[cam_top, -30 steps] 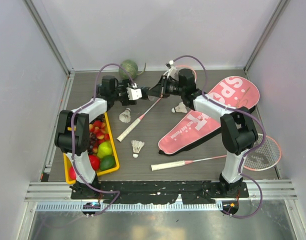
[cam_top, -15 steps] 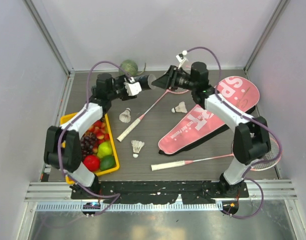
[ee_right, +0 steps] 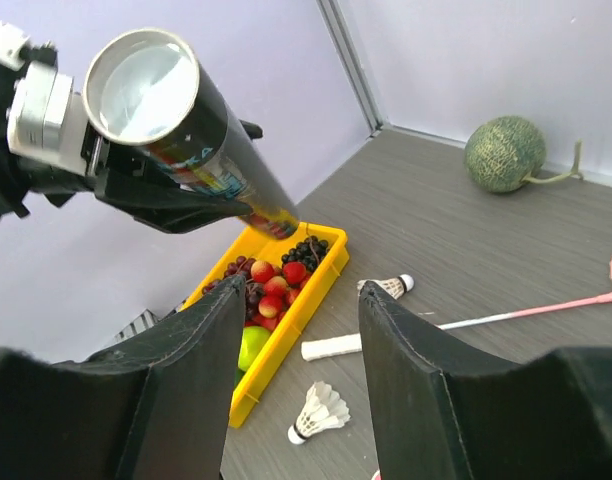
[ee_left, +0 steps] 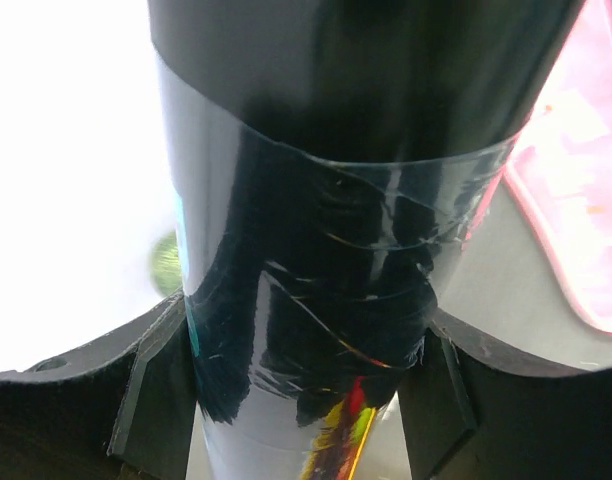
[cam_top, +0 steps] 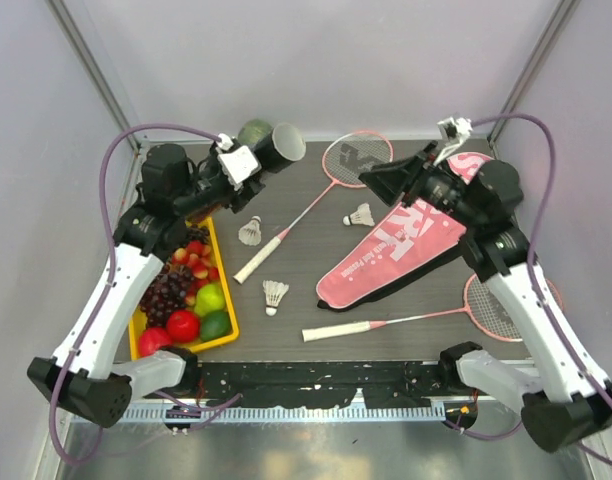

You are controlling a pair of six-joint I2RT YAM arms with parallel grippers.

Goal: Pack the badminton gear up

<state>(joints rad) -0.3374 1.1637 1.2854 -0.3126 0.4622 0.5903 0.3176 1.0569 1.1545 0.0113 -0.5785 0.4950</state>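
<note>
My left wrist camera shows little: the black tube (cam_top: 278,148) fills it, both ends cut off, with only crinkled clear tape and a smear of colour on its skin. My left gripper (cam_top: 251,165) is clamped around the tube's lower part, a finger pressing each side. The tube is off the table (cam_top: 306,290), over its back-left corner. Its long axis runs from my left wrist towards the back right, and the open mouth faces my right arm and shows a pale inside. There is printing on its side, but I cannot read it.

My right gripper (ee_right: 301,290) hangs above the pink bag (cam_top: 386,255) with its fingers spread and nothing between them. It covers part of the bag's big lettering; only "RT" shows clearly, and the small line below is too fine to read.

My right forearm hides part of the near racket's head (cam_top: 506,310). The melon (cam_top: 252,130) peeks out behind the tube.
</note>
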